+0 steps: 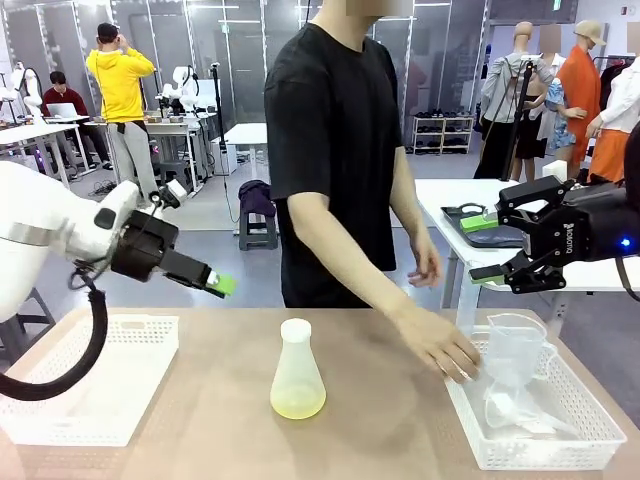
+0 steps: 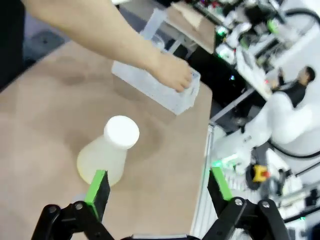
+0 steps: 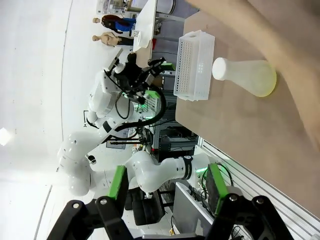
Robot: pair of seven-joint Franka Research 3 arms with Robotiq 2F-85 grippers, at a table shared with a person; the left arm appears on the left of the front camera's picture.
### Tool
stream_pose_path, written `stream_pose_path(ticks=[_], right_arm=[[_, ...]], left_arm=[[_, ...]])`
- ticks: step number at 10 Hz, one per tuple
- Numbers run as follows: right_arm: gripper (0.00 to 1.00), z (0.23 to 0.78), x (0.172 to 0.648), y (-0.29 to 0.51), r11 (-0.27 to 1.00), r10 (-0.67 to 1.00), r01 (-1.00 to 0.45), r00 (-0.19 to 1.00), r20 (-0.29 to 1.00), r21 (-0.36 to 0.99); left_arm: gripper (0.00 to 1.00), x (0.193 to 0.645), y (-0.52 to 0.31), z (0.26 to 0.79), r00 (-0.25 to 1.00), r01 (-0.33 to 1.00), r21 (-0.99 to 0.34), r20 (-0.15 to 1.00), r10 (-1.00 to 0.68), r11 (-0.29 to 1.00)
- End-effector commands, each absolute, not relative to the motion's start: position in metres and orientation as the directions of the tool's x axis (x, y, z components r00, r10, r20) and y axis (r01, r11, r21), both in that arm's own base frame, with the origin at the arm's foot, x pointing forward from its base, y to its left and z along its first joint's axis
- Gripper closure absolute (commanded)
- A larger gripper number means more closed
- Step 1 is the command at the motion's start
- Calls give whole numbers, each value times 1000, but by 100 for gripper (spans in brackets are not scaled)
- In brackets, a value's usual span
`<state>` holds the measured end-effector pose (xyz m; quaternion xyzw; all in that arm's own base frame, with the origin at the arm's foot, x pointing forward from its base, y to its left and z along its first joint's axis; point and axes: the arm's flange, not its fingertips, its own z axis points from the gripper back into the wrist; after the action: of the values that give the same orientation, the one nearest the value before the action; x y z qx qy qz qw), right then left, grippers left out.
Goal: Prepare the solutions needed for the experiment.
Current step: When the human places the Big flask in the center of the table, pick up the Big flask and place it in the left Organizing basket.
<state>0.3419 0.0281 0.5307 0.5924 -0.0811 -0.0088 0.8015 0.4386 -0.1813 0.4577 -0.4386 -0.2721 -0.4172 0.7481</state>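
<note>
Conical flask [image 1: 297, 370]: translucent, pale yellow liquid [image 1: 297, 404] at base (upright); bare tabletop [image 1: 385, 420] around. Left gripper [image 2: 157, 176], right gripper [image 3: 166, 172]: spread, empty.

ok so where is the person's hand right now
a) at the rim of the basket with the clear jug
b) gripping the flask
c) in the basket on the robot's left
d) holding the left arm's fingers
a: the person's hand is at the rim of the white basket that holds the clear jug, well apart from the flask, which stands by itself mid-table.
</note>
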Motion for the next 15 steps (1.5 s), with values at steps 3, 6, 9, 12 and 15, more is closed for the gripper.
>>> stream_pose_path(ticks=[3,6,9,12,15], right_arm=[[21,532,342,29,283,-113,-93,985,130,955],[21,532,342,29,283,-113,-93,985,130,955],[21,532,342,29,283,-113,-93,985,130,955],[21,532,342,29,283,-113,-93,985,130,955],[21,532,342,29,283,-113,-93,985,130,955]], left_arm=[[0,437,-174,468,593,803,-502,730,-339,321],[0,440,-173,463,581,811,-492,736,-346,316],[0,487,-191,428,304,940,-231,899,-314,250],[0,502,-199,410,96,994,-81,967,-237,74],[0,509,-213,398,188,982,-181,968,-167,61]])
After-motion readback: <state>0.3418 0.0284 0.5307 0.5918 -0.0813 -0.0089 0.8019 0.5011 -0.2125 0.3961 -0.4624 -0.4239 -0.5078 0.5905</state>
